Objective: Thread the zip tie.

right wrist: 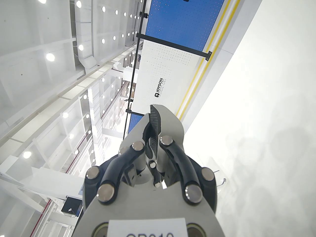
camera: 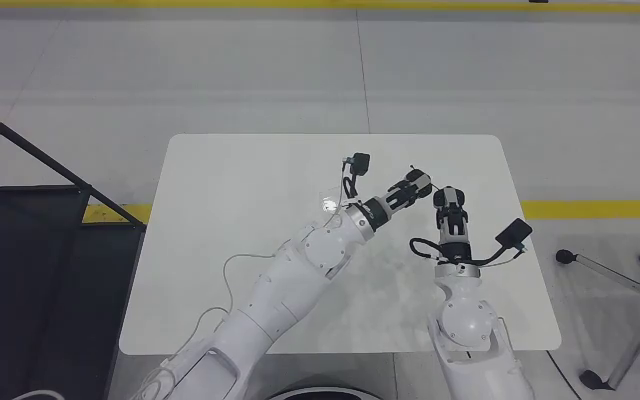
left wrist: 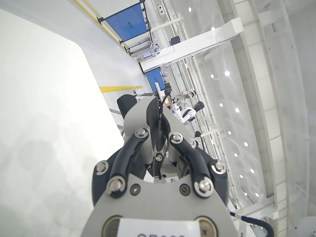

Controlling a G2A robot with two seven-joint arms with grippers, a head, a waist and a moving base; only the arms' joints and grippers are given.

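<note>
Clerk: State of the right tool?
Inspector: Pads pressed together. It stands over the desk, right of centre, just beside the left tool.
Clerk: And the left?
Inspector: Clamped on a thin dark strip, taken to be the zip tie. The strip is seen edge-on, its long axis across the fingers, one end poking out on the wrist camera's side.
Clerk: Anything else?
Inspector: A small clear glinting item lies on the desk beside the left forearm; its nature cannot be told. Beyond the desk, a yellow line crosses the floor.
</note>
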